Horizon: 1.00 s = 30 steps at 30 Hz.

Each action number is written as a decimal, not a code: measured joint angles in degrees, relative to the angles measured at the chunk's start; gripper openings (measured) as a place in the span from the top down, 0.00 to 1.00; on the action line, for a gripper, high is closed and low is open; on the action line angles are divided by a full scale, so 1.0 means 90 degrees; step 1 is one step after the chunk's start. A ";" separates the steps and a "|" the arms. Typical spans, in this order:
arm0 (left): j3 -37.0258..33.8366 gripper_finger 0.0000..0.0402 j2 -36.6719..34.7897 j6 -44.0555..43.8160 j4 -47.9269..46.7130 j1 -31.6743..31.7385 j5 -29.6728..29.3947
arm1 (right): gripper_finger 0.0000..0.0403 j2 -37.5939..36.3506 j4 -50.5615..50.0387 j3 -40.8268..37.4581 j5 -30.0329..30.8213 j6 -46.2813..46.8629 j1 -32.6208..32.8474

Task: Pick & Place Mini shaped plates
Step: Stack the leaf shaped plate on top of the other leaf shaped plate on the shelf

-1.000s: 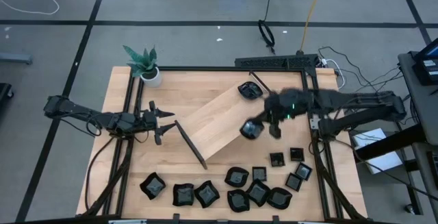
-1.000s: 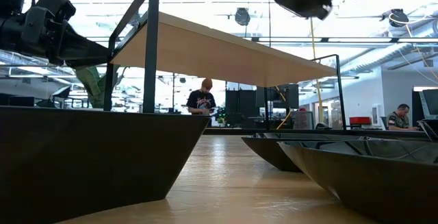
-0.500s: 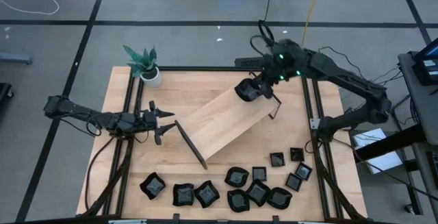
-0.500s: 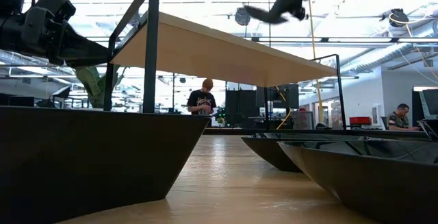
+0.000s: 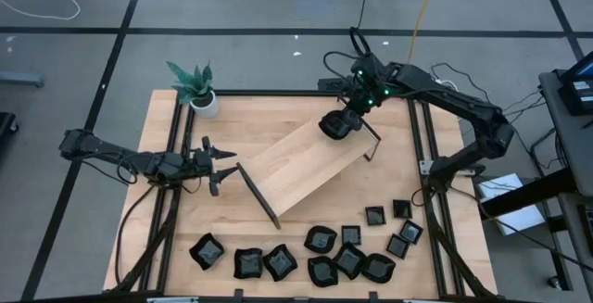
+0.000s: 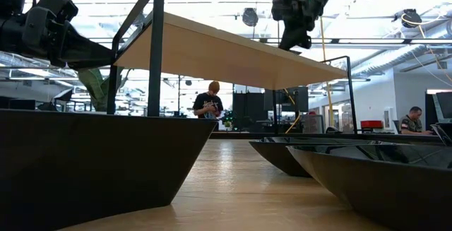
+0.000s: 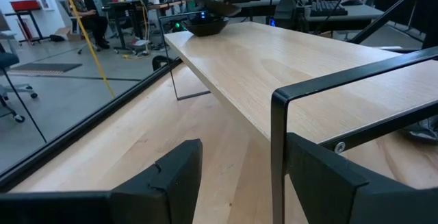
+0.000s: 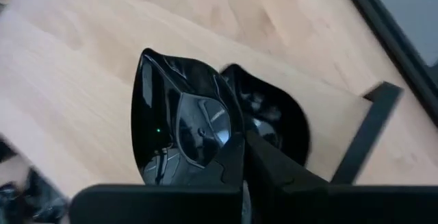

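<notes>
I hold the right tool [image 5: 341, 123] over the far end of the pale wooden tray [image 5: 296, 169], pinching the rim of a small glossy black dish [image 8: 179, 129] just above another black dish [image 8: 274, 122] already lying there. I should lower it level before releasing. The left tool [image 5: 215, 162] waits spread.

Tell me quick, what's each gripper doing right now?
Left gripper: open, empty, beside the wooden tray.
Right gripper: shut on a black plate, above another plate on the tray.
</notes>
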 joint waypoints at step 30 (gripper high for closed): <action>0.0000 0.48 0.0000 -0.0002 -0.0024 0.0000 0.0001 | 1.00 -0.0010 -0.0149 -0.0056 0.0722 0.0508 -0.0002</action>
